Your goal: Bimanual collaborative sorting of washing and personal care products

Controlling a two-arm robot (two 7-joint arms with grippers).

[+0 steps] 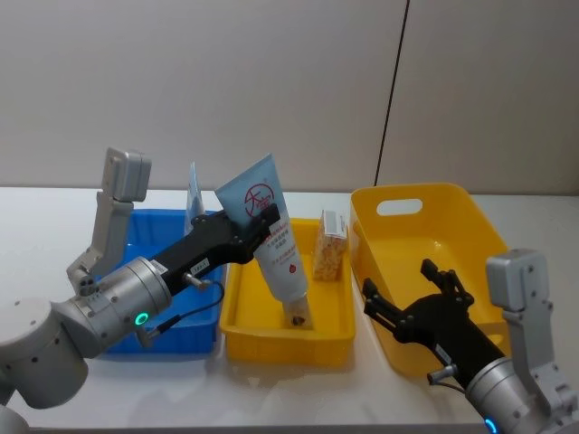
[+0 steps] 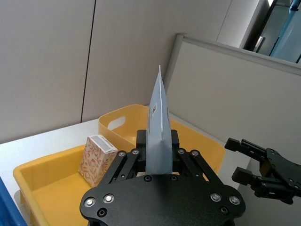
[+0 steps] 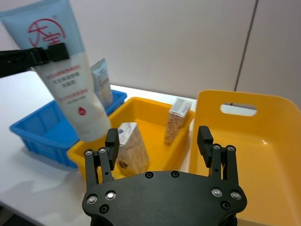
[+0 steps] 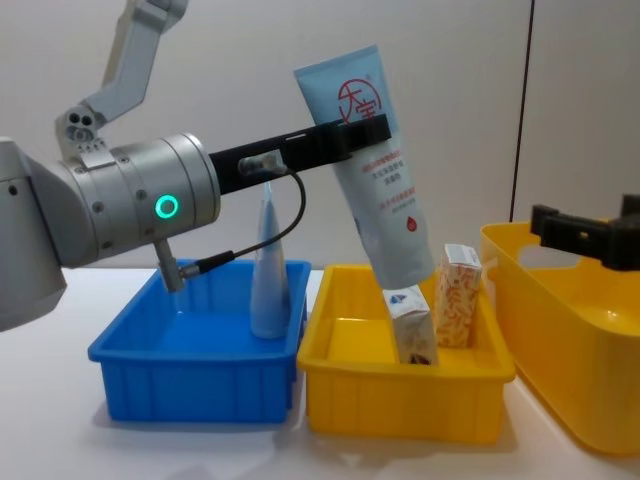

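Two claws are showing in the head view. The left claw (image 1: 258, 231), reaching from the lower left toward the centre of the frame, is clamping its fingers on a pale blue squeeze tube with a red logo (image 1: 280, 258), near the tube's flat crimped end. We are seeing that tube hanging tilted, with its crimped end toward the upper left and its rounded end pointing down into the small yellow bin (image 1: 289, 344) at the bottom centre.

In the chest view the tube's lower end is hovering just above a small white carton with a blue emblem (image 4: 412, 330), which is standing in the same bin. We cannot tell whether the two are touching. Just beside that carton, toward the right of the bin, an orange-speckled carton (image 1: 330, 246) is standing upright.

At the left of the frame a blue bin (image 1: 172, 342) is sitting just beside the small yellow one. A second pale blue tube (image 4: 268, 285) is standing in it, crimped end up, toward its right side.

The right claw (image 1: 398, 278) is hanging at the lower right with its fingers spread wide apart, gripping nothing, over the near left part of the large yellow bin (image 1: 452, 226). All three bins are resting on the white table (image 1: 36, 226).
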